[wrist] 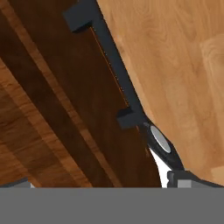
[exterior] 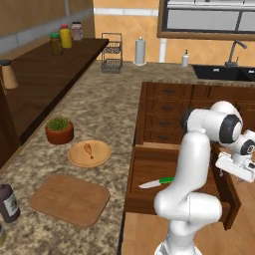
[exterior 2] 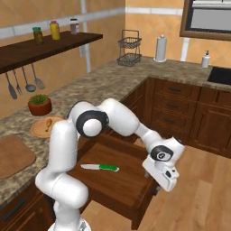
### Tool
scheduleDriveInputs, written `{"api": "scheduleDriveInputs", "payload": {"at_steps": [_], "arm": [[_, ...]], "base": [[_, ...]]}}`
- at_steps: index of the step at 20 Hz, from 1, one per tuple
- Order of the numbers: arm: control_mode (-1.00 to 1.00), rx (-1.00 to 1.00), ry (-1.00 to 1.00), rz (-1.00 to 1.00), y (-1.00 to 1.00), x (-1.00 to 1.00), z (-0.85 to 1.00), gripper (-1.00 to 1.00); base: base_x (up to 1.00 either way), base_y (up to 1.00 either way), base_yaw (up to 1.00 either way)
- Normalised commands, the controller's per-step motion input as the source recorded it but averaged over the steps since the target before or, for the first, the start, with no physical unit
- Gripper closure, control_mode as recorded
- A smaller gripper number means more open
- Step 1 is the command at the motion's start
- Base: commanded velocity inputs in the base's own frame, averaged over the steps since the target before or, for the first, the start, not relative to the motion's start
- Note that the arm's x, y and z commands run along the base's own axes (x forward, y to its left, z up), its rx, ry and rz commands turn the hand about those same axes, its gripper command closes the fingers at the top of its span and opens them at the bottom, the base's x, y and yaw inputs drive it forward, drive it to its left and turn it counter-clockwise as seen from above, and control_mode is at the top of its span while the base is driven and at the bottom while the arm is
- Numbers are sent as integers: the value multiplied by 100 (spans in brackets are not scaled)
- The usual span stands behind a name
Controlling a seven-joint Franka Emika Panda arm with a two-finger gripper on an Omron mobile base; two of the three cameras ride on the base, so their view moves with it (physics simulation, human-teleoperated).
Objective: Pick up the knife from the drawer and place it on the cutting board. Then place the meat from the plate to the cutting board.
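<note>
Knife [exterior 2: 100,167]: flat in open drawer [exterior 2: 118,186], green handle toward the hand [exterior 2: 159,184]. Hand: at drawer's front edge, beside its bar handle [wrist: 109,57], fully open, empty. Cutting board [exterior: 69,198]: on worktop [exterior: 99,109].

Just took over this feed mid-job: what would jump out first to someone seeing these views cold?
The pulled-out drawer stands out, with the green-handled knife lying alone on its floor. The gripper hangs open at the drawer's front panel, beside its black bar handle. On the counter to the left, the meat sits on the plate, the cutting board nearby.
</note>
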Motion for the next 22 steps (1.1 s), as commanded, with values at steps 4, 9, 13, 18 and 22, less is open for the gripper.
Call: {"api": "scheduleDriveInputs", "payload": {"at_steps": [4, 9, 13, 18, 22], "arm": [[-100, -1, -20, 14, -8, -16, 100, -100], [-100, -17, -10, 24, 27, 0, 100, -100], [-100, -30, -22, 51, 96, 22, 43, -100], [-100, -26, -37, 72, 80, 10, 0, -100], [-100, -19, -25, 76, 62, 24, 0, -100]], "base": [[0, 0, 0], [0, 0, 0], [0, 0, 0], [0, 0, 0], [0, 0, 0]]}}
